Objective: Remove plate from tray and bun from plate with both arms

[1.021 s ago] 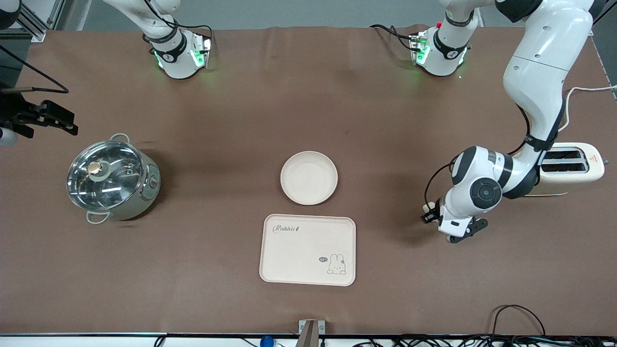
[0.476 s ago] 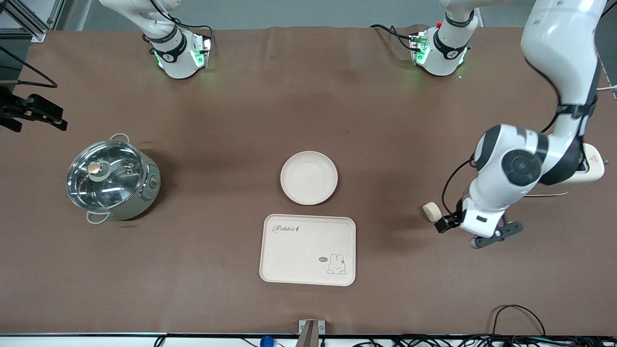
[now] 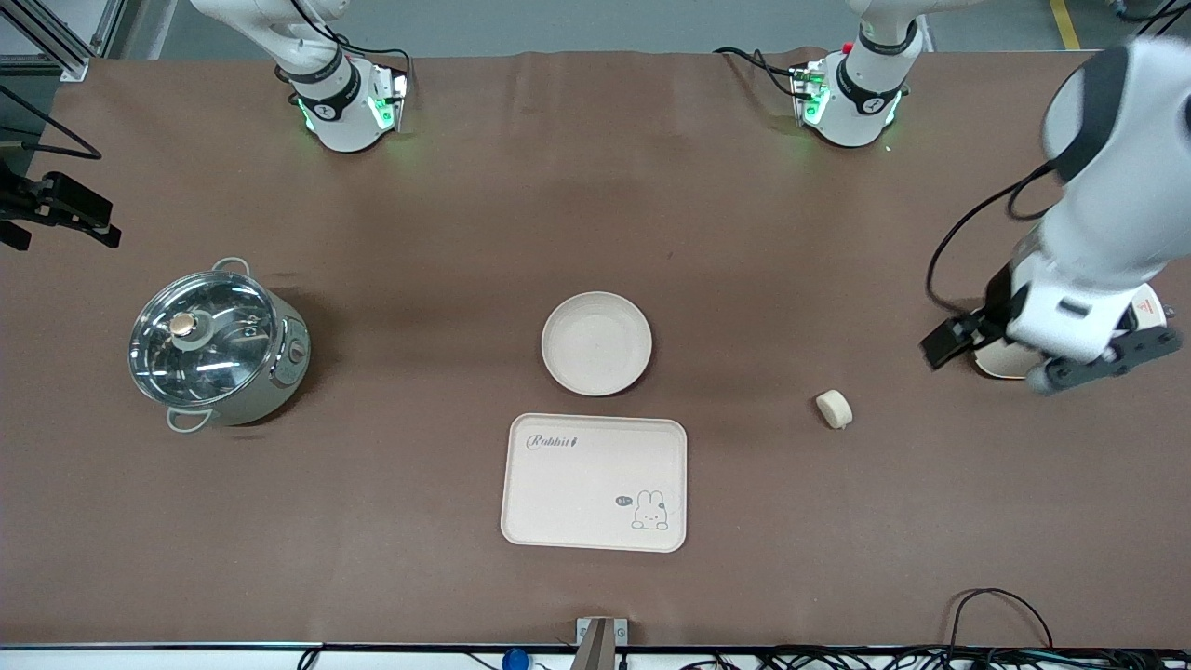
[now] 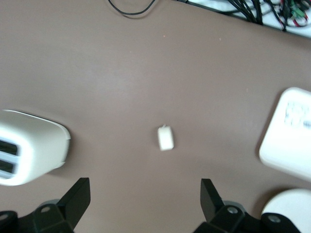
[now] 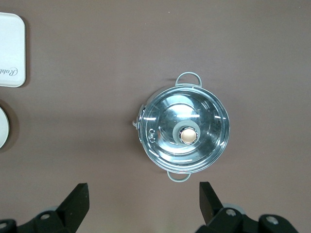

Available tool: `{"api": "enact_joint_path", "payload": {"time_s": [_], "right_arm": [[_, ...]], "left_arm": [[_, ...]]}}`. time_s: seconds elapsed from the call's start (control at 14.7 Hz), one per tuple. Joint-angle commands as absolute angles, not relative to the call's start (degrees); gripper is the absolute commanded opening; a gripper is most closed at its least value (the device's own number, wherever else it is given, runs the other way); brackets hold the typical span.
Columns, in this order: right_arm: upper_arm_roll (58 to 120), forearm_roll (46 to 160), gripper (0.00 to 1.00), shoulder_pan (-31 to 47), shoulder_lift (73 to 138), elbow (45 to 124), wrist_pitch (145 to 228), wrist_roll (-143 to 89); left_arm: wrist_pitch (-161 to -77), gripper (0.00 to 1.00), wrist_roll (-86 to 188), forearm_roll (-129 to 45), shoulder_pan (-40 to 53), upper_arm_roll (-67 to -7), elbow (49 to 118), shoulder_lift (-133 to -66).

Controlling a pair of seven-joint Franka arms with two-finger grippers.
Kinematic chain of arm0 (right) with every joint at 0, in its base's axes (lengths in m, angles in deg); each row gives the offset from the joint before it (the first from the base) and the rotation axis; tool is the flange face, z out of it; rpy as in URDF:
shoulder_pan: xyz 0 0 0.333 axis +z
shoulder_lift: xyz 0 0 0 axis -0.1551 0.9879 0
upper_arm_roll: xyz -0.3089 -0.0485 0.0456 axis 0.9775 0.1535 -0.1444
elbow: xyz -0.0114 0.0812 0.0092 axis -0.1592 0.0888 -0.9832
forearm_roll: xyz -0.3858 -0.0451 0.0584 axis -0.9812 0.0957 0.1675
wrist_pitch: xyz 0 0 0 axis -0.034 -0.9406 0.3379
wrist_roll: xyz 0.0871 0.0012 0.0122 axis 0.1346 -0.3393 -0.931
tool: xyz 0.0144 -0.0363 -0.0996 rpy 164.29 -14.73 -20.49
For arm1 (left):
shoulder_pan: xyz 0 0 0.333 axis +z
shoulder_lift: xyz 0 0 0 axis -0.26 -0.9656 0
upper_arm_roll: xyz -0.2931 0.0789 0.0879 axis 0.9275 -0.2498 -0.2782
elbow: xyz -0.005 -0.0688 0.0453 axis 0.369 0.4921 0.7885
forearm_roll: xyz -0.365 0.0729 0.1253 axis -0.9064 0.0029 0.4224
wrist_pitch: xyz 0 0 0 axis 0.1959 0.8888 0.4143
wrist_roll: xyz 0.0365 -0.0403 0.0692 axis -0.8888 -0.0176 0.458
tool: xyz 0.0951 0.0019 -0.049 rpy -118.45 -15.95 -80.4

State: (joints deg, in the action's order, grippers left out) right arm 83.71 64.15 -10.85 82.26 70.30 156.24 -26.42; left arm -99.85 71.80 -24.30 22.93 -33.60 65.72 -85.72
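The round cream plate (image 3: pixel 595 342) sits empty on the brown table, just farther from the front camera than the cream Rabbit tray (image 3: pixel 594 482), which is also empty. The small pale bun (image 3: pixel 835 408) lies alone on the table toward the left arm's end. My left gripper (image 3: pixel 947 342) is open and empty, raised over the table between the bun and the toaster. In the left wrist view the bun (image 4: pixel 165 138) lies apart from my open left gripper (image 4: pixel 144 194). My right gripper (image 3: pixel 79 212) is open and empty, up at the right arm's end, with the arm waiting; it also shows in the right wrist view (image 5: pixel 143 194).
A steel pot with a glass lid (image 3: pixel 216 346) stands toward the right arm's end and shows in the right wrist view (image 5: pixel 184 133). A white toaster (image 3: pixel 1150 309) stands at the left arm's end, mostly hidden by the left arm. Cables run along the table's near edge.
My left gripper let go of the bun on the table, then rose and moved away toward the toaster. The right gripper shifted slightly at the table's edge.
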Motion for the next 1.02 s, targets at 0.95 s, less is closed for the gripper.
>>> {"api": "enact_joint_path", "payload": {"time_s": [0.95], "right_arm": [[84.34,63.58,1.00,-9.10,81.96,71.14,158.23,-26.85]], "left_arm": [[-83.16,1.00,47.04,-30.78,12.55,-51.36,68.57,-70.70]]}}
